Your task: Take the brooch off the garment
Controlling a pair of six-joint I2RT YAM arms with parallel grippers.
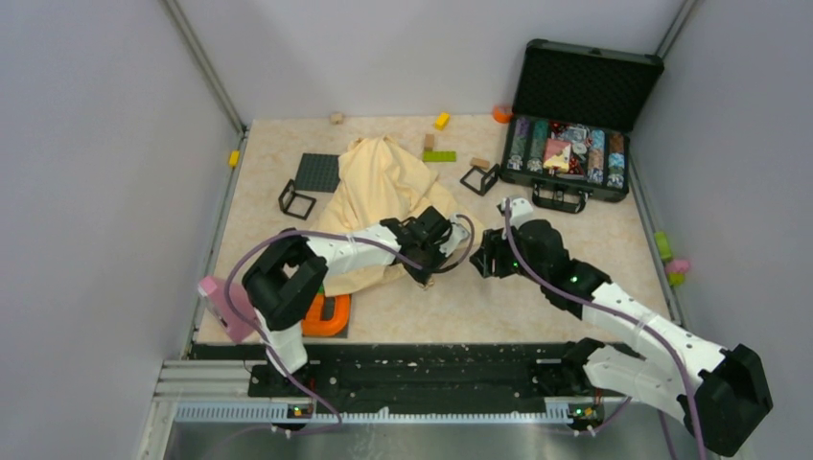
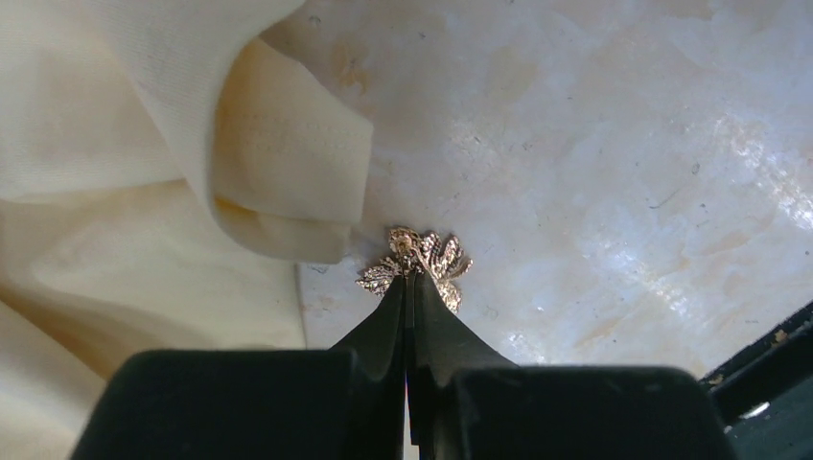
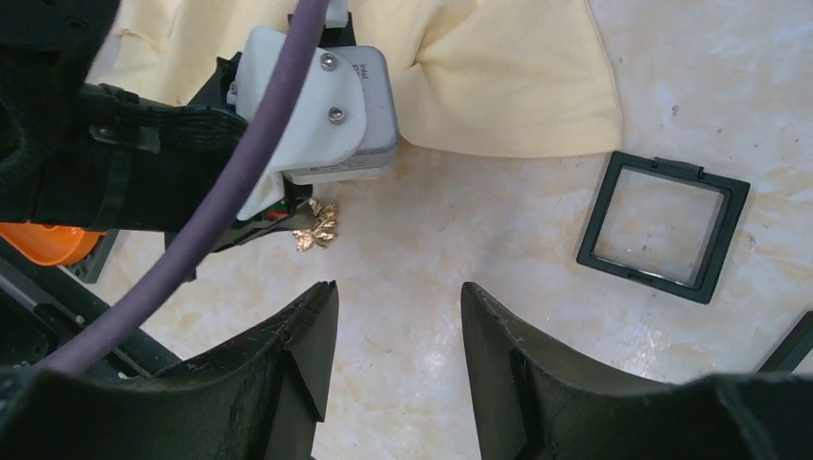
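The brooch (image 2: 427, 257) is a tiny gold leafy piece pinched at the tips of my left gripper (image 2: 410, 280), which is shut on it. It sits over the bare marbled table, just off a folded edge of the cream garment (image 2: 115, 144). In the top view the left gripper (image 1: 429, 276) is at the garment's (image 1: 379, 192) near right corner. The right wrist view shows the brooch (image 3: 316, 228) clear of the cloth (image 3: 499, 67). My right gripper (image 3: 398, 292) is open and empty, hovering just right of the brooch, and shows in the top view (image 1: 482, 257).
Small black square frames lie left (image 1: 296, 199) and right (image 1: 479, 178) of the garment; one shows in the right wrist view (image 3: 663, 225). An open black case (image 1: 575, 125) stands back right. A dark baseplate (image 1: 317, 172), loose bricks and an orange piece (image 1: 326, 316) lie around.
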